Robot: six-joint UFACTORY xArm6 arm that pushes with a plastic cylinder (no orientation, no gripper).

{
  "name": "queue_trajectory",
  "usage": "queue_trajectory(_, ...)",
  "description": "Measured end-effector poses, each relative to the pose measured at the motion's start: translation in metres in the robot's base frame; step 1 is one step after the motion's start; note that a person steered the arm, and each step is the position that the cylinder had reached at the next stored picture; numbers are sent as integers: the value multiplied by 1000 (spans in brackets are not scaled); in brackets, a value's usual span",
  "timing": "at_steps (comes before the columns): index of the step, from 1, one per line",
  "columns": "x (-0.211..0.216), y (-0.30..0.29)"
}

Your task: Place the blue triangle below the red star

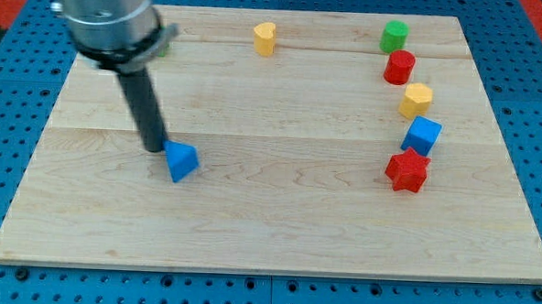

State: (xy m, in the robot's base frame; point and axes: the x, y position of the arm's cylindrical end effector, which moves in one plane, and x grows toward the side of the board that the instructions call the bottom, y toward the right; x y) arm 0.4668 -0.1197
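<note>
While the near strip of the wooden board (pixel 267 248) lies bare along the view's bottom, my tip (pixel 156 149) sits at the upper-left corner of the blue triangle (pixel 183 160), touching it or just beside it — contact cannot be confirmed. No jaws on this rig, so nothing to read as apart or together; the end is a plain dark rod. Blue triangle stands in the left half of the board, well apart from the red star (pixel 407 170), which lies toward the view's right at about the same height. Key relation: the target spot, just under the star, lies right and slightly down from the triangle, and my tip is on the triangle's left side — judged well placed for a rightward push. Triangle looks like a small painted wedge, matte, sharp-edged; board is pale planked wood, smooth. Farther up the right side run a blue cube (pixel 422 135), a yellow block (pixel 417 100), a red cylinder (pixel 399 66) and a green cylinder (pixel 394 35); a yellow heart-like block (pixel 265 38) sits near the top edge
</note>
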Motion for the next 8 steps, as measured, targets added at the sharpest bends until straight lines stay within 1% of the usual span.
queue_trajectory(1, 0, 34)
queue_trajectory(2, -6, -17)
queue_trajectory(3, 13, -23)
queue_trajectory(4, 37, 15)
queue_trajectory(5, 46, 57)
queue_trajectory(6, 10, 64)
queue_trajectory(7, -8, 86)
queue_trajectory(8, 2, 142)
